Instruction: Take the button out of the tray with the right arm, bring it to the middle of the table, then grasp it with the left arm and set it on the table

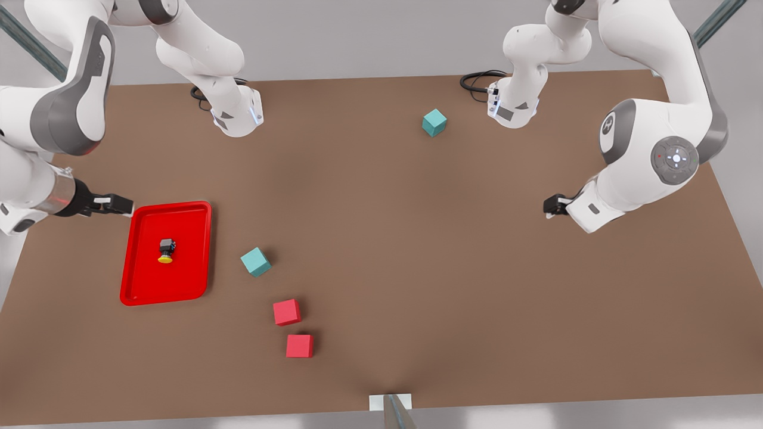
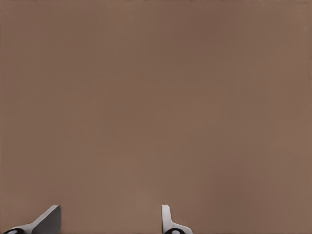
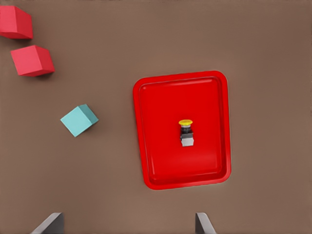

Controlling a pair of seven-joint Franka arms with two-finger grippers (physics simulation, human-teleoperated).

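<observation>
The button point(image 1: 166, 250), a small black body with a yellow cap, lies on its side inside the red tray point(image 1: 185, 238) at the front view's left. My right gripper point(image 1: 122, 205) hovers above the tray's far left corner, open and holding nothing. In the right wrist view the button point(image 3: 186, 131) rests near the middle of the tray point(image 3: 161, 126), and the right gripper point(image 3: 127, 224) has its fingertips spread wide. At the front view's right, my left gripper point(image 1: 551, 207) waits over bare table point(image 1: 417, 238). In the left wrist view the left gripper point(image 2: 108, 222) is open above the brown tabletop point(image 2: 156, 97).
A teal cube point(image 1: 256, 261) sits just right of the tray, and two red cubes point(image 1: 287, 311) point(image 1: 299, 345) lie nearer the front edge. Another teal cube point(image 1: 434, 122) is at the back. A white mount point(image 1: 390, 402) stands at the front edge.
</observation>
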